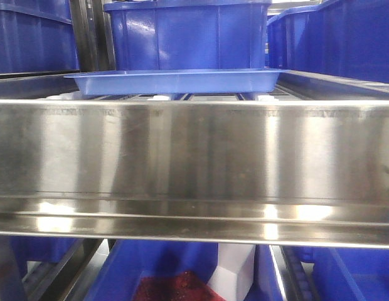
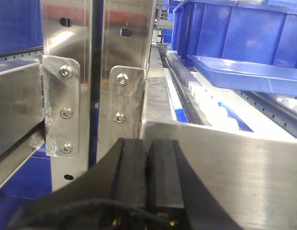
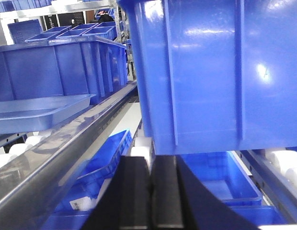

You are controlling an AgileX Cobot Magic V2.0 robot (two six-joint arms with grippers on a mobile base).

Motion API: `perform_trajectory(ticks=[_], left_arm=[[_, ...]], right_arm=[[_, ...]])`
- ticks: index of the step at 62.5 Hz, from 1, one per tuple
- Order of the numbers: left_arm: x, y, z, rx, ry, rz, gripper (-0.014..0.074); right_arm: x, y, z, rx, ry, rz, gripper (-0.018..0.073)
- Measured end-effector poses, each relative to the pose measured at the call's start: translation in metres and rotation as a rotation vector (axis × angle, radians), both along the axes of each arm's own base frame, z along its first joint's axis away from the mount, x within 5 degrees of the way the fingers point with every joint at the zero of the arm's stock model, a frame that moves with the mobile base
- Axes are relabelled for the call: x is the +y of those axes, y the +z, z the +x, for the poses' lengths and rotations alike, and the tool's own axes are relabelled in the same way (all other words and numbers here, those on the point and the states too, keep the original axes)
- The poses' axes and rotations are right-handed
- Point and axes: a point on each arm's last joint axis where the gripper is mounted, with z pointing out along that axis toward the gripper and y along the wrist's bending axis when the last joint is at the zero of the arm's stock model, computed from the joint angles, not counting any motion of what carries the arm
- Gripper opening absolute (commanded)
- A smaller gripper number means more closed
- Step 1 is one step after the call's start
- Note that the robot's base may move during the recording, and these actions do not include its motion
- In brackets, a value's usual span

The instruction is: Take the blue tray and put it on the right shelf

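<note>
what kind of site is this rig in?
Likely a warehouse or factory parts store: stainless-steel flow rack with white roller tracks, rows of deep blue storage bins, and a blue tray on the rollers.

Storage bins (image 1: 188,34): deep, dark blue, glossy, lined up in rows.
Uprights (image 2: 67,72): bolted steel posts with brackets.
Lower level (image 1: 175,276): more blue bins.
Light: bright overhead glare on metal.

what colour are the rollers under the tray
White rollers, under the blue tray; clearest in the left wrist view.
</note>
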Motion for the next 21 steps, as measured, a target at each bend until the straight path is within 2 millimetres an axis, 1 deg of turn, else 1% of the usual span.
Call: perform_trajectory(ticks=[21], left_arm=[[0.0000, 0.0000, 0.0000, 0.000, 0.000, 0.000, -0.0048]], right_arm=[[0.0000, 0.0000, 0.0000, 0.000, 0.000, 0.000, 0.0057]])
